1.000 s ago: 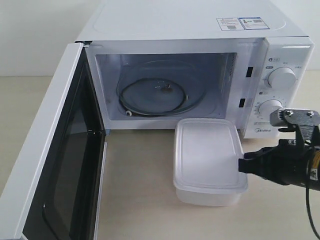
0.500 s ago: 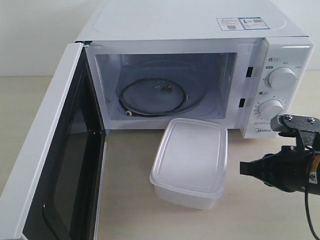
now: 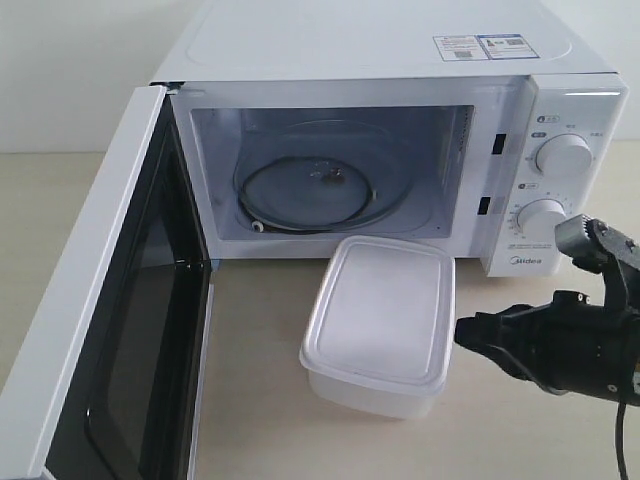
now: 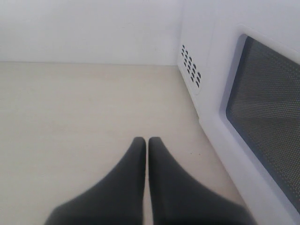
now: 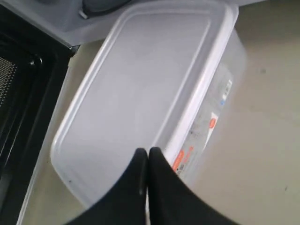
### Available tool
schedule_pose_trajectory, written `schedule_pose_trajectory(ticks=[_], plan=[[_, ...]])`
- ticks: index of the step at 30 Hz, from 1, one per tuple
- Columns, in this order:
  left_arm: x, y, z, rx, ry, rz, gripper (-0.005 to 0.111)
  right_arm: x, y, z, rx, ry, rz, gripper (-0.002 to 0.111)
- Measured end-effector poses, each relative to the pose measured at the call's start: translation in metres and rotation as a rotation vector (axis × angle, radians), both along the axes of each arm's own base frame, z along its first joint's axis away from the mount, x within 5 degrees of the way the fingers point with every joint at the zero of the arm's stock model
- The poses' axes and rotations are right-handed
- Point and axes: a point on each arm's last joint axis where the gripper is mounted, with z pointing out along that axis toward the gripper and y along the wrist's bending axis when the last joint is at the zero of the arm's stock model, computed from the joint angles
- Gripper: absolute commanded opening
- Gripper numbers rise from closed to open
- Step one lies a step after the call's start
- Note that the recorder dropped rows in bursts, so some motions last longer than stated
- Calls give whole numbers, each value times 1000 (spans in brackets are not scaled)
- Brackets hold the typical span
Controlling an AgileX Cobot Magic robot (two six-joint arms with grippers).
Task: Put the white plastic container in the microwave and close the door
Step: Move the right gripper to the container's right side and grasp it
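The white plastic container point(image 3: 375, 320) rests lid-on, slightly turned, on the table in front of the microwave point(image 3: 380, 40). The oven's cavity stands open, with the glass turntable point(image 3: 310, 190) inside. The door point(image 3: 90, 300) is swung wide to the left; its handle is hidden. My right gripper point(image 3: 460, 333) is shut and empty, its tips right at the container's right edge. From the right wrist, the shut right gripper point(image 5: 148, 151) lies over the lid rim of the container point(image 5: 140, 84), near the label point(image 5: 211, 124). My left gripper point(image 4: 147, 140) is shut and empty, outside the door point(image 4: 262, 112).
Two round dials point(image 3: 563, 155) sit on the microwave's right panel, just above my right arm. Vent holes point(image 4: 190, 65) show in the left wrist view. Bare beige table point(image 3: 260, 400) lies between the open door and the container.
The container slid left and turned a little, then stayed put. My right gripper drew back slightly, then moved left again up to the container's right edge.
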Motion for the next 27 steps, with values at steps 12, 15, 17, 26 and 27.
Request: schedule_pose_trajectory(ticks=[12,15,17,26,27], plan=[[0,0,0,0,0,0,4,2,-48,14,222,105,-8,0],[0,0,0,0,0,0,4,3,-47,16,254,125,5,0],[0,0,0,0,0,0,4,3,-46,14,254,153,-11,0],[0,0,0,0,0,0,4,5,-48,9,306,280,-157,9],[0,0,0,0,0,0,4,6,-48,9,312,279,-165,12]])
